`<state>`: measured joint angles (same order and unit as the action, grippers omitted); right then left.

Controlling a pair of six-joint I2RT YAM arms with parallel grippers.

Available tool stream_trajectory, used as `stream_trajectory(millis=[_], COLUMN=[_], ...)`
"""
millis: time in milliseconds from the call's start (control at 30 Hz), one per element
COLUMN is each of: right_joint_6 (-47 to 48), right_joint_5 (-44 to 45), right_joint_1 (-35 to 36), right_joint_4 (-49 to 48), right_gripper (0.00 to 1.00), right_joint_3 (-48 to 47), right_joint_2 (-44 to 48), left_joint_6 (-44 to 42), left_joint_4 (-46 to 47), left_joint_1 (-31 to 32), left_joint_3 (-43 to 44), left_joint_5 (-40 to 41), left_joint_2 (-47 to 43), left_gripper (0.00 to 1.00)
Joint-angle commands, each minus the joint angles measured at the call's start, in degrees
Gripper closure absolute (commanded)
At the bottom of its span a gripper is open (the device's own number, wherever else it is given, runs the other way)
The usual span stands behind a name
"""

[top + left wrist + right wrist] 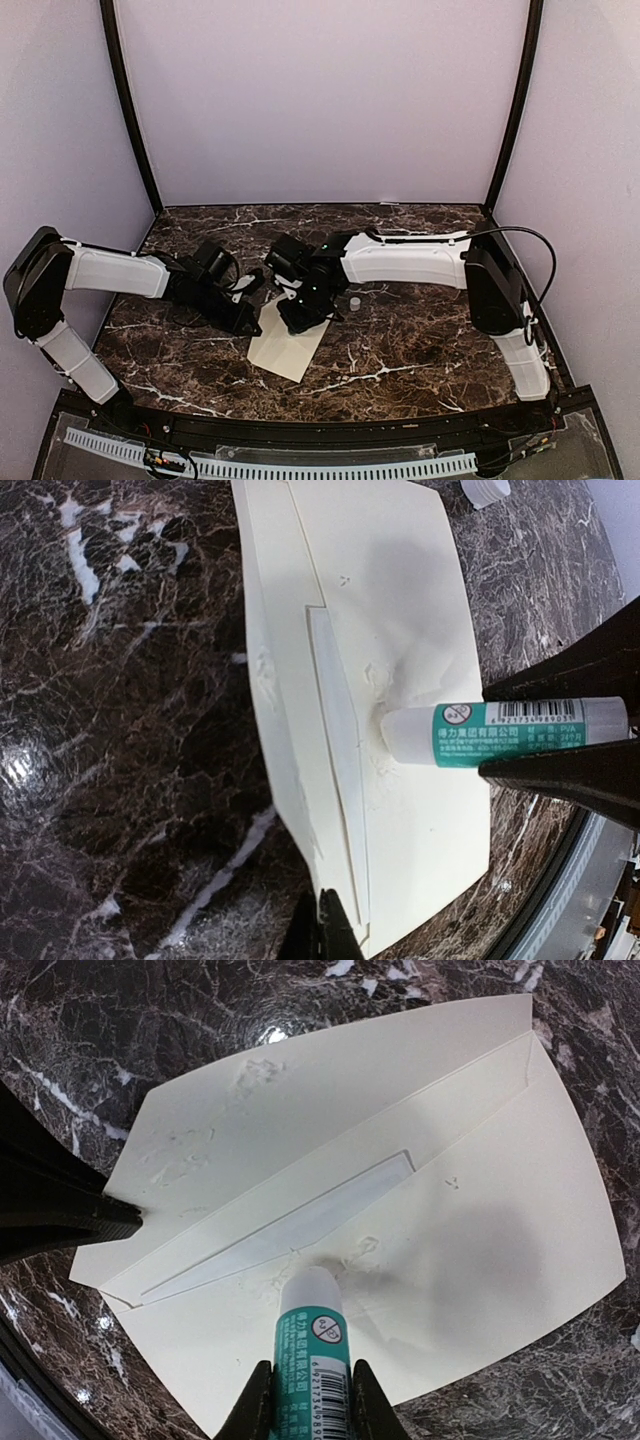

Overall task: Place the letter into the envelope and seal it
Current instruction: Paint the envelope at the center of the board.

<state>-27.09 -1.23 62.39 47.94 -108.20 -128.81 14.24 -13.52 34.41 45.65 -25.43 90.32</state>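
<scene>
Sealing is in hand: the right gripper [310, 1405] pinches a glue stick [311, 1335] onto the envelope [490, 1230]. The left gripper [120, 1220] touches the flap [300, 1110], its jaws unclear; next, I judge, fold it shut.

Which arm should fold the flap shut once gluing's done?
Left, probably. The left gripper touches the flap at its outer edge. The right gripper is shut on the glue stick, which is pressed to the envelope.

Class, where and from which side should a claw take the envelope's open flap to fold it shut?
Probably the free outer edge of the flap, at a smear-free stretch, coming from the side away from the pocket: it is tilted up, hinged at the crease.
</scene>
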Motion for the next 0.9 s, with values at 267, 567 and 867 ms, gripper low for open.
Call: stream_trajectory(millis=[267, 567, 867], right_joint_6=[-1.55, -1.83, -1.03], right_joint_5=[4.61, -0.08, -3.77], right_joint_1=[-2.25, -3.34, -3.30], right_joint_4=[-1.98, -7.36, -7.79], right_gripper=[0.89, 0.89, 0.89], right_joint_3=[0.22, 3.42, 6.94], right_joint_2=[-0.45, 1.81, 2.50], left_joint_6=[-0.97, -0.97, -0.88], left_joint_4=[-1.81, -1.99, -2.20], left_joint_1=[0.39, 0.38, 0.39], left_joint_3=[0.76, 0.93, 1.02], left_joint_5=[0.18, 0.55, 0.99], left_joint_2=[-0.38, -0.15, -0.11], left_gripper=[1.00, 1.00, 1.00])
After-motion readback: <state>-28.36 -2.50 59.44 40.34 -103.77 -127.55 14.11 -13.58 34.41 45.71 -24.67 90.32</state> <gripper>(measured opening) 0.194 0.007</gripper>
